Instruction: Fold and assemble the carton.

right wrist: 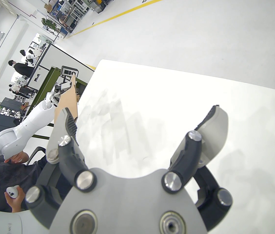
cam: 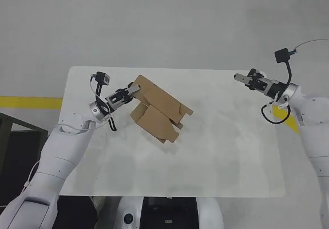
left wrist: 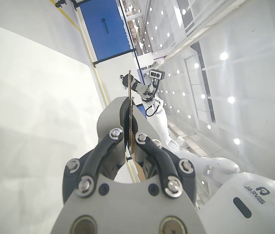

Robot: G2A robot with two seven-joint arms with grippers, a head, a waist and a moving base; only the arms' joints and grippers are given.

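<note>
Seen from above, the brown carton [cam: 155, 109] sits just toward 11 o'clock from the middle of the white worktop [cam: 221, 160]. It is partly folded, with flaps spreading toward 4 o'clock. The left end effector [cam: 124, 95] meets the carton's corner at 10 o'clock. From this height it is hard to tell whether the carton's far end rests on the worktop or hangs just above it.

The left wrist view shows the grip itself. The left end effector [left wrist: 127, 103] is closed tight on a cardboard panel, and the carton [left wrist: 132, 147] shows edge-on as a thin strip pinched between the dark pads [left wrist: 121, 113]. The worktop [left wrist: 30, 86] lies beside it.

The right end effector [cam: 242, 77] is at 2 o'clock, near the worktop's far corner and well apart from the carton. In the right wrist view, the right end effector [right wrist: 140, 120] is spread wide and holds nothing. Bare worktop [right wrist: 164, 93] shows between its fingers [right wrist: 66, 122], and the carton [right wrist: 68, 96] stands farther off in the other arm's grasp.
</note>
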